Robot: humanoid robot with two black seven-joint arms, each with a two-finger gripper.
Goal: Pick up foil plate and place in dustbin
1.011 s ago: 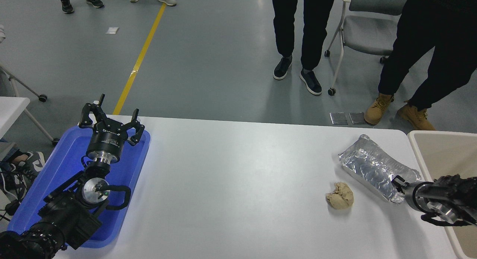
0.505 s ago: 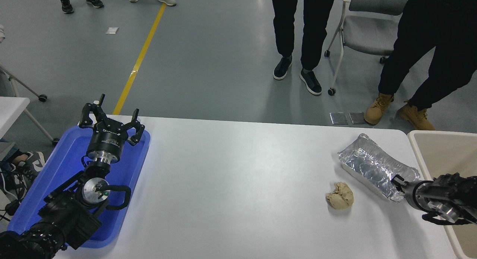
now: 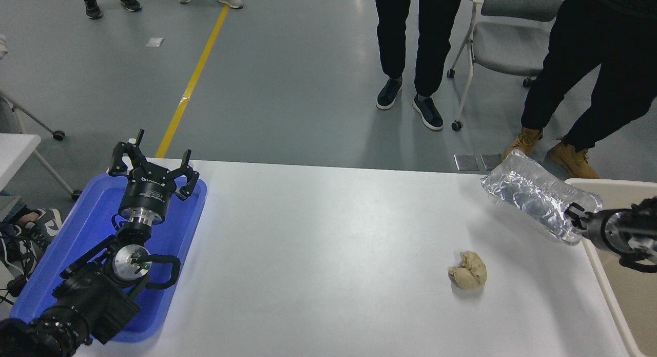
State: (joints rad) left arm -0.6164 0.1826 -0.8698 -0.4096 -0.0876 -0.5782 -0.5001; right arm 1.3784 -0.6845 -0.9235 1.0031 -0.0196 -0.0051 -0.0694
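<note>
1. Foil plate (image 3: pixel 536 193) hangs clear of the white surface (image 3: pixel 328 254), tilted, at the far right corner beside the dustbin (image 3: pixel 618 192) rim.
2. Right gripper (image 3: pixel 574 217) has its jaws clamped on the plate's near end.
3. Left gripper (image 3: pixel 153 168) is parked over the blue tray (image 3: pixel 77 233), jaws spread.
4. A crumpled paper ball (image 3: pixel 468 276) lies on the surface.

We see: foil plate (image 3: pixel 534 195) crinkled shiny silver | dustbin (image 3: pixel 611 184) beige, pale rim | paper ball (image 3: pixel 468 277) tan | tray (image 3: pixel 84 228) blue | tabletop (image 3: pixel 328 254) white
</note>
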